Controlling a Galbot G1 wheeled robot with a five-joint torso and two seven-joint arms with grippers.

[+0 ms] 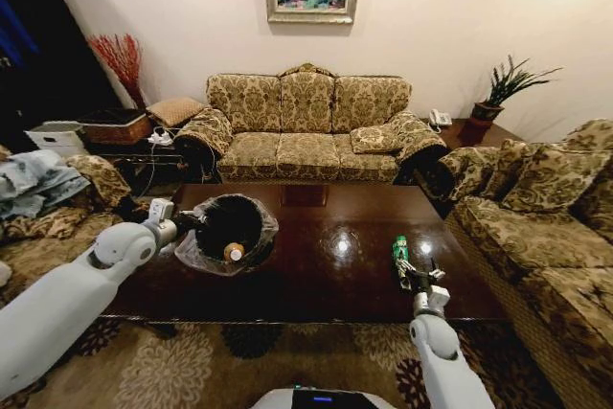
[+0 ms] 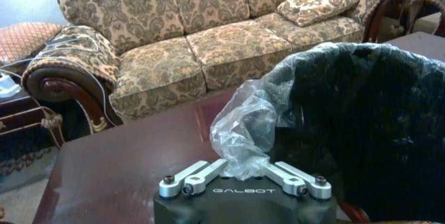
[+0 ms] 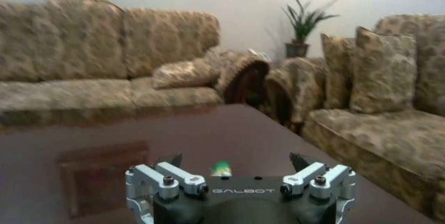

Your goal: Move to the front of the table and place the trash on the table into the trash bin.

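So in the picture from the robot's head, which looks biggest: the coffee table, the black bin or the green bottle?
1. Table, by far the largest.
2. Bin, held at its bag by the left gripper.
3. Green bottle, smallest, at the right gripper.

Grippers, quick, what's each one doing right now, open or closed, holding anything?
Left gripper: shut on the plastic liner of the trash bin.
Right gripper: open, fingers near the green bottle on the table.
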